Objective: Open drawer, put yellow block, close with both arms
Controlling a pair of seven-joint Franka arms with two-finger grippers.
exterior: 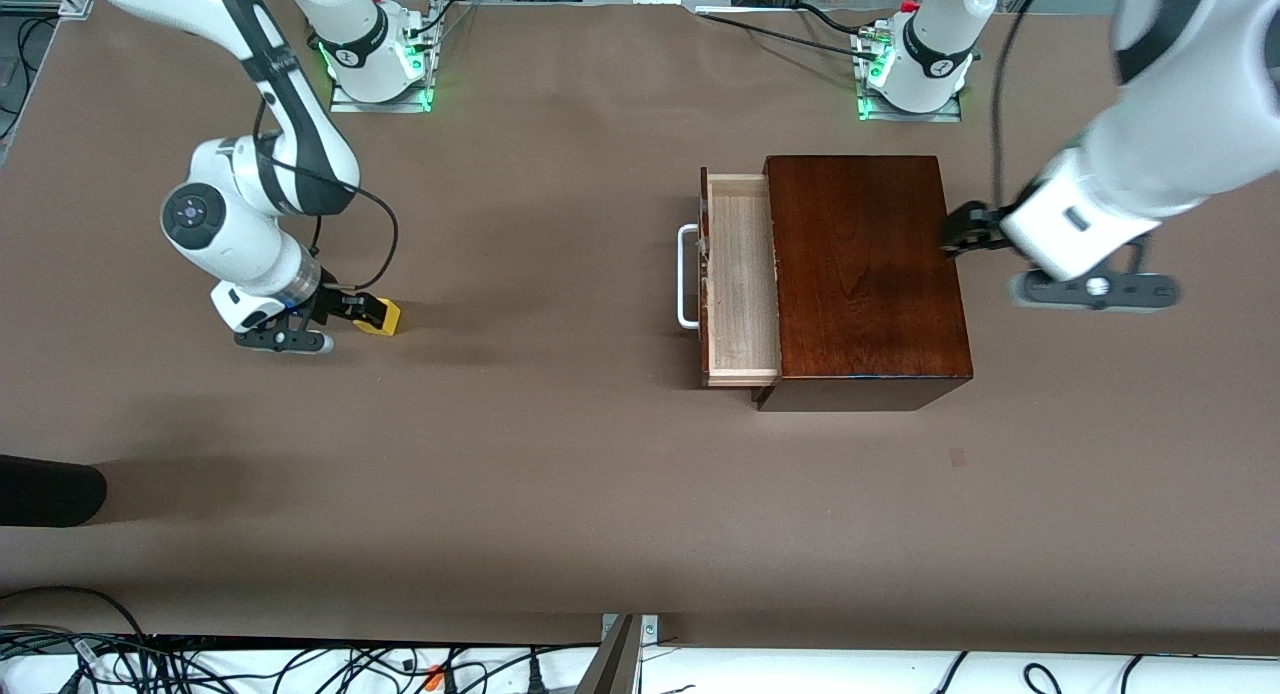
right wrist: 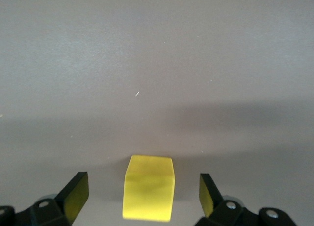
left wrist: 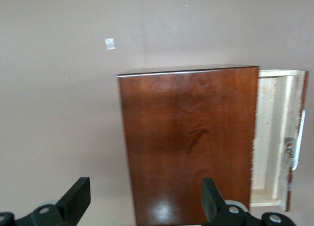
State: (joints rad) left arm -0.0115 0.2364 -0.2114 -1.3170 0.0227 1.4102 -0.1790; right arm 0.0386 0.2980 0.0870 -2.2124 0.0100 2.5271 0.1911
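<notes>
Toward the right arm's end of the table (exterior: 560, 494), well in from every edge, the block (exterior: 379, 316) sits on the brown surface: a small bright yellow cube with plain, smooth faces, lying flat, and with no long axis to speak of. The right pincer (right wrist: 143, 194) hovers above it, fingers (right wrist: 76, 191) spread wide with the cube beneath the gap between them.

Toward the left arm's end stands the box (exterior: 865, 274), glossy mahogany with visible grain, its long axis running from the bases' edge toward the camera's edge. Its drawer (exterior: 742, 279) is pulled partway out toward the right arm's end, showing a pale wood tray; the white handle (exterior: 686, 276) on its front points the same way.

The left pincer (left wrist: 144, 199) hovers at the box's closed end, spread, holding nothing.
</notes>
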